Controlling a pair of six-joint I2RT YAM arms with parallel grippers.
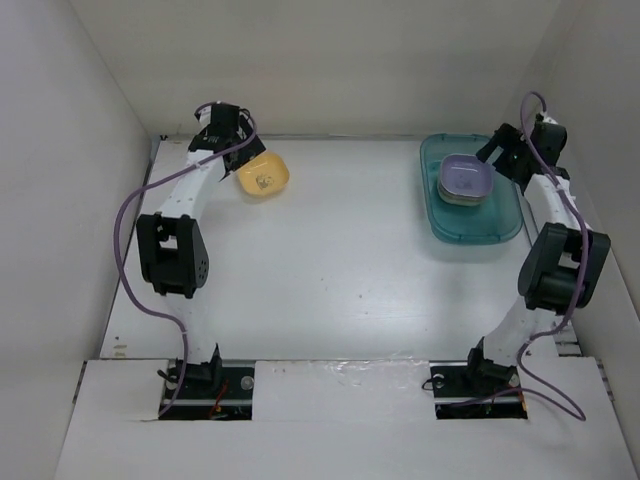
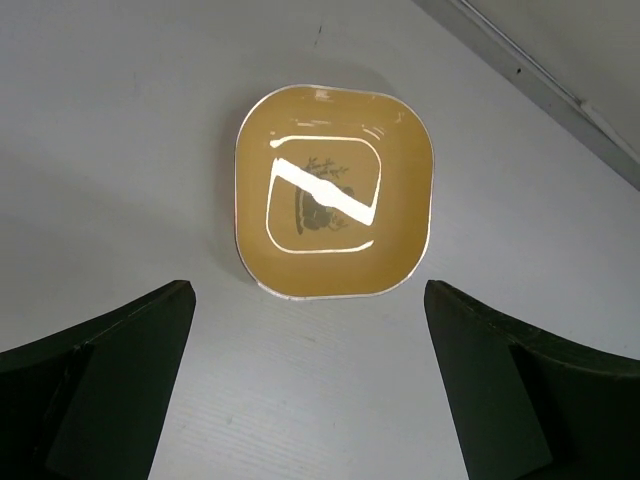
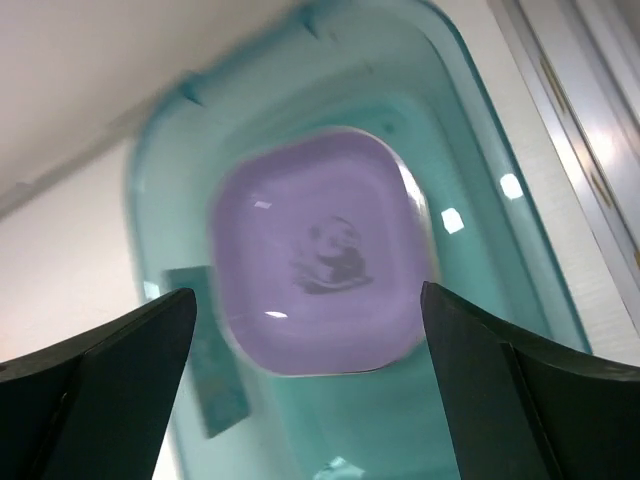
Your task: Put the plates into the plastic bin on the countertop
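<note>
A yellow plate lies flat on the white countertop at the far left; the left wrist view shows it just ahead of my fingers. My left gripper is open and empty, close to the plate's edge. The teal plastic bin sits at the far right. A lavender plate tops a small stack inside it; the plates beneath are mostly hidden. My right gripper is open and empty above the bin.
White walls enclose the countertop on the left, back and right. A raised white ledge with the arm bases runs along the near edge. The bin's near half holds no plates.
</note>
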